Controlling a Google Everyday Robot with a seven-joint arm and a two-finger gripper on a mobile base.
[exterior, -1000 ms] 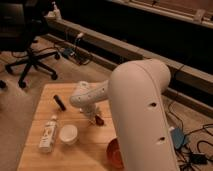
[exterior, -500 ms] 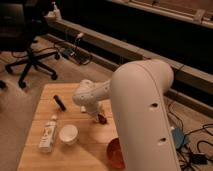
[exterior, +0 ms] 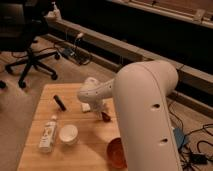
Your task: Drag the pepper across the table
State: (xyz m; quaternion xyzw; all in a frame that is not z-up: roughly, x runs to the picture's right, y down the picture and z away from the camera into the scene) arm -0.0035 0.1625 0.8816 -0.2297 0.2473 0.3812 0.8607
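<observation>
The robot's thick white arm (exterior: 145, 115) fills the right half of the frame. It bends down from the lower right and reaches left over the light wooden plank table (exterior: 85, 156), which takes up the lower left of the picture.

On the table, an orange-red round bowl (exterior: 116, 152) sits at the bottom centre, partly behind the arm. A white plastic bottle (exterior: 48, 134) lies on its side at the lower left, and a small white round cup (exterior: 68, 133) stands just beside it. A black oblong bar (exterior: 60, 102) lies nearer the table's upper left corner.

The gripper (exterior: 102, 111) points down at the middle of the table, near the far edge. The small glossy dark red pepper (exterior: 106, 117) shows right at its tip, resting on the wood, touching or almost touching it. Whether the gripper is open or closed on the pepper cannot be told from this view.

As I judge it, the reach is done and contact is made or nearly made. The pepper lies about mid-table, with open wood to the left of it and towards the near edge. So most of the drag itself seems left to do: a low slide that keeps the pepper on the wood and away from the cup and bowl.
</observation>
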